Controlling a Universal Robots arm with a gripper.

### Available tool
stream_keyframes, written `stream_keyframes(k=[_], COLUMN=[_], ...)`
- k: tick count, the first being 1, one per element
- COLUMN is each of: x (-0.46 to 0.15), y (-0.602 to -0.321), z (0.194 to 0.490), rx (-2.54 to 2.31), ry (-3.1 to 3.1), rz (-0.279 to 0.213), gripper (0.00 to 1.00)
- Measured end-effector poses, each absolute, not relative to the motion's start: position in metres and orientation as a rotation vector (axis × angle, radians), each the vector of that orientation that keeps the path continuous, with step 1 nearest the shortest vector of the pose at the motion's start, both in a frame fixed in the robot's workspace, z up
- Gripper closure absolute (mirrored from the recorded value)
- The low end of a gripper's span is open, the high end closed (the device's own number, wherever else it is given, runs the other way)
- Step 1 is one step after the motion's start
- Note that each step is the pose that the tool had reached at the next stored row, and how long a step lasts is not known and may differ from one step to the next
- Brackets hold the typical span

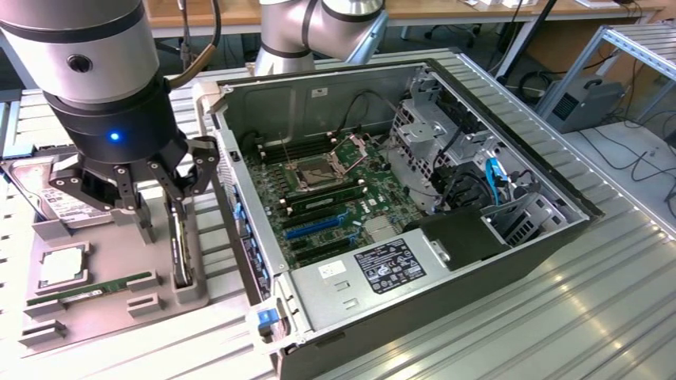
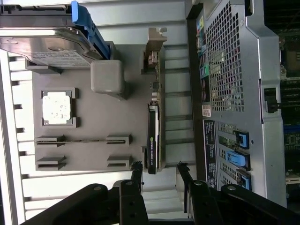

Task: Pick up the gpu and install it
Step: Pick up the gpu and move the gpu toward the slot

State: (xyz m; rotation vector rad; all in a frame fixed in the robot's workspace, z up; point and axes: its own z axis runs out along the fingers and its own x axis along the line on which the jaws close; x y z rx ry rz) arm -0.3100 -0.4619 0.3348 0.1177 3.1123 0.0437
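End effector [image 1: 158, 210]: fingers part open, holding nothing.
Gpu [image 2: 153, 140]: stands on edge in a slot, just below the end effector, in line with the gap between its fingers, ungripped.
Grey tray [image 2: 93, 117]: carries the gpu, lies on the surface [image 1: 528, 332].
Computer case [image 1: 444, 301]: lies open just beside the tray.

arm [image 1: 79, 47] hangs vertical, wrist [image 1: 106, 111] pointing straight down, blue light [image 1: 114, 136] glowing on its dark collar. jaws part open, holding nothing. black fingers [image 2: 137, 174] splayed apart on their linkages, both tips aimed downward.
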Motion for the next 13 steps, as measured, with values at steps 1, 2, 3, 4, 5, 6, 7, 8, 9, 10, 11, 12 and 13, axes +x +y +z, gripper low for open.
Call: stream_keyframes(k=[1, 2, 3, 4, 5, 6, 7, 8, 9, 10, 11, 12, 13], x=[-0.31, -0.31, -0.3101, -0.31, -0.31, -0.31, -0.31, -0.31, -0.31, -0.31, -0.31, -0.31, -0.31], y=[-0.4619, -0.4619, -0.4619, -0.4619, -0.4619, -0.4619, -0.4619, -0.4619, -0.4619, -0.4619, -0.4619, -0.4619, -0.4619], z=[0.3345, 0.3342, 0.3338, 0.3335, 0.3331, 0.3328, 0.3326, 0.3322, 0.3318, 0.3315, 0.3312, 0.3309, 0.3306], rx=[0.118, 0.118, 0.118, 0.118, 0.118, 0.118, 0.118, 0.118, 0.118, 0.118, 0.118, 0.118, 0.118], ry=[3.112, 3.112, 3.112, 3.112, 3.112, 3.112, 3.112, 3.112, 3.112, 3.112, 3.112, 3.112, 3.112], rz=[0.044, 0.044, 0.044, 0.044, 0.044, 0.044, 0.044, 0.044, 0.044, 0.044, 0.044, 0.044, 0.044], gripper=[0.58, 0.58, 0.58, 0.58, 0.58, 0.58, 0.58, 0.58, 0.58, 0.58, 0.58, 0.58, 0.58])
